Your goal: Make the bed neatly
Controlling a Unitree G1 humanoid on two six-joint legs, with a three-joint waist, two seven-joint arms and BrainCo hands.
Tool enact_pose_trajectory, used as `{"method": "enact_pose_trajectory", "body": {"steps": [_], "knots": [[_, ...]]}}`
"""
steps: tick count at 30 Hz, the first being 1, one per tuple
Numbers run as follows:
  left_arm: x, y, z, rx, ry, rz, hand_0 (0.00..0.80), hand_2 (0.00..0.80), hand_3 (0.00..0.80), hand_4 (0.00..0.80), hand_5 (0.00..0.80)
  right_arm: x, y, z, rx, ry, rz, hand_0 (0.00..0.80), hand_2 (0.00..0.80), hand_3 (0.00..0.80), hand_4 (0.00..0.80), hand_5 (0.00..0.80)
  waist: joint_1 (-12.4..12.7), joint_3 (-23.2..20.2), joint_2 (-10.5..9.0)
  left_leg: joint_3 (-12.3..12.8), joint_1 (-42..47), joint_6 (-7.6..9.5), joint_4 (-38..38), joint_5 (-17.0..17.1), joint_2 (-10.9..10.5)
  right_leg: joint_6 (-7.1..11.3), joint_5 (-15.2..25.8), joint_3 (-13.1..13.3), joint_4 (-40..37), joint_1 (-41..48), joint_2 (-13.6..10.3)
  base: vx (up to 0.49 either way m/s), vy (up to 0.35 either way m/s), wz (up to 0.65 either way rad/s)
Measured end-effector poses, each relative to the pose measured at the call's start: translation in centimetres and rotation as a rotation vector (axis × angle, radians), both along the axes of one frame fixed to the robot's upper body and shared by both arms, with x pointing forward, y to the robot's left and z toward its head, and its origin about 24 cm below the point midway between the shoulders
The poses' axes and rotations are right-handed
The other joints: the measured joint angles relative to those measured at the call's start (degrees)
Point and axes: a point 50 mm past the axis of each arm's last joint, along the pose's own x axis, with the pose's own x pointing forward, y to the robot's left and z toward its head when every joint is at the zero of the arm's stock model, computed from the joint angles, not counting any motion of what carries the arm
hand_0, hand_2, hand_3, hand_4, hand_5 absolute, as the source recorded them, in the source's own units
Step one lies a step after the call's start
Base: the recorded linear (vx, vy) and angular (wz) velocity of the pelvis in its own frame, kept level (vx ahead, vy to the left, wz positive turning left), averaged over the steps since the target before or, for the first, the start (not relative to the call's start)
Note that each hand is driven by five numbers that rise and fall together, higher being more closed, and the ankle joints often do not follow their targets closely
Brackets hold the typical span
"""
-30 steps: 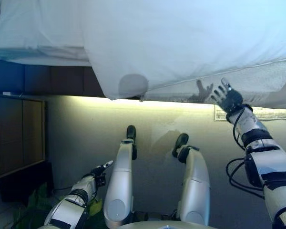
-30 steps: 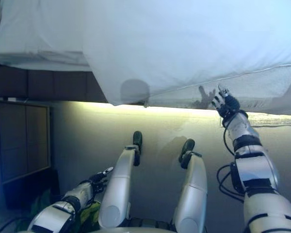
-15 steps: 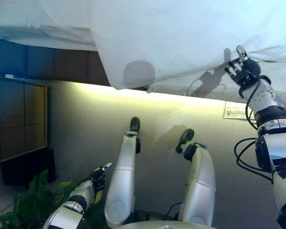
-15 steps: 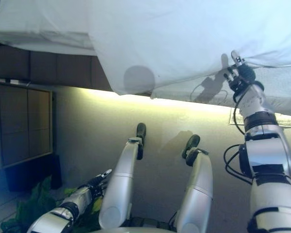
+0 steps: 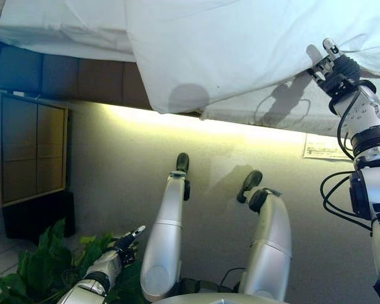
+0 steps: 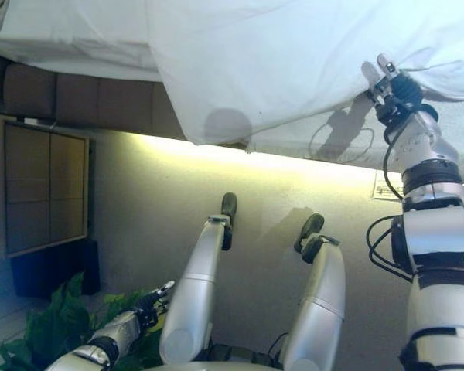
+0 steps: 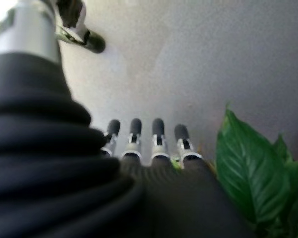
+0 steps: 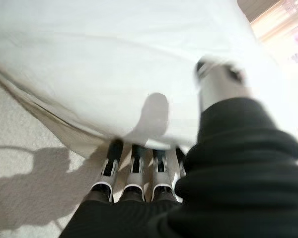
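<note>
A white duvet (image 5: 240,44) lies over the bed and hangs over its near edge, ending in a drooping corner (image 5: 171,101). The pale mattress side (image 5: 285,111) shows below it. My right hand (image 5: 334,65) is raised to the duvet's hanging edge at the right. Its fingers (image 8: 134,161) are straight, with their tips against the underside of the cloth edge and the thumb apart. My left hand (image 5: 125,242) hangs low at the lower left, away from the bed. Its fingers (image 7: 156,134) are straight and hold nothing.
A wooden cabinet (image 5: 25,152) stands at the left. A green plant (image 5: 44,269) sits on the floor beside my left hand. Dark padded panels (image 5: 63,76) run under the bed's left part. A white label (image 5: 326,147) is on the floor by the bed.
My right hand has moved in to the duvet's hanging edge. The left hand has moved a little at the same height. The view has also shifted.
</note>
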Motion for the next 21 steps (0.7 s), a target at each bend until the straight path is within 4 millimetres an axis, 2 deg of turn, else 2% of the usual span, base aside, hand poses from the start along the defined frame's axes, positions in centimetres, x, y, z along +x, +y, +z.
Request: {"method": "enact_pose_trajectory", "body": {"steps": [4,10,15,18,21], "knots": [[0.2,-0.2,0.1,-0.003,-0.017,-0.005,0.0,0.0,0.0,0.0,0.0,-0.1,-0.1,-0.9,-0.006,0.007,0.023,0.8,0.8,0.8,0.8,0.8,-0.1,0.0,0.02,0.9,6.4,0.41,-3.3,0.3,0.4,0.35,0.4,-0.4,-3.2,6.0,0.1,0.038,0.054,-0.08],[0.1,-0.2,0.1,0.001,-0.031,-0.008,0.0,0.0,0.0,0.0,0.0,-0.2,0.0,-1.7,-0.036,0.026,0.048,0.8,0.8,0.8,0.8,0.8,-0.2,-0.2,0.08,2.9,15.2,1.08,-10.0,1.1,1.2,1.43,2.6,-2.6,-11.1,15.2,0.1,0.066,0.035,-0.1],[1.1,-0.4,0.7,0.005,-0.09,-0.015,0.0,0.0,0.0,0.0,0.0,0.2,1.3,-2.2,-0.018,0.014,0.103,0.8,0.8,0.8,0.8,0.8,-0.2,-1.0,-0.05,4.2,21.4,0.9,-14.9,1.5,1.1,2.88,4.7,-3.2,-17.3,21.7,0.6,0.065,0.038,-0.04],[3.6,-0.7,2.3,0.001,-0.192,-0.019,0.0,0.0,0.0,0.0,0.0,0.4,2.0,-1.8,-0.024,-0.008,0.13,0.8,0.8,0.8,0.8,0.8,-0.2,-1.3,-0.05,4.7,24.3,1.12,-18.0,2.6,1.0,3.42,6.1,-3.7,-20.8,24.9,1.0,0.044,0.008,-0.02],[8.3,-0.7,6.3,-0.031,-0.383,0.016,0.0,0.0,0.0,0.0,0.0,0.5,2.8,-2.1,-0.027,-0.01,0.157,0.8,0.8,0.8,0.8,0.8,-0.3,-1.9,-0.55,4.6,27.1,1.22,-20.8,3.3,0.8,3.78,6.9,-4.4,-23.8,27.8,1.3,0.021,-0.01,0.04]]}}
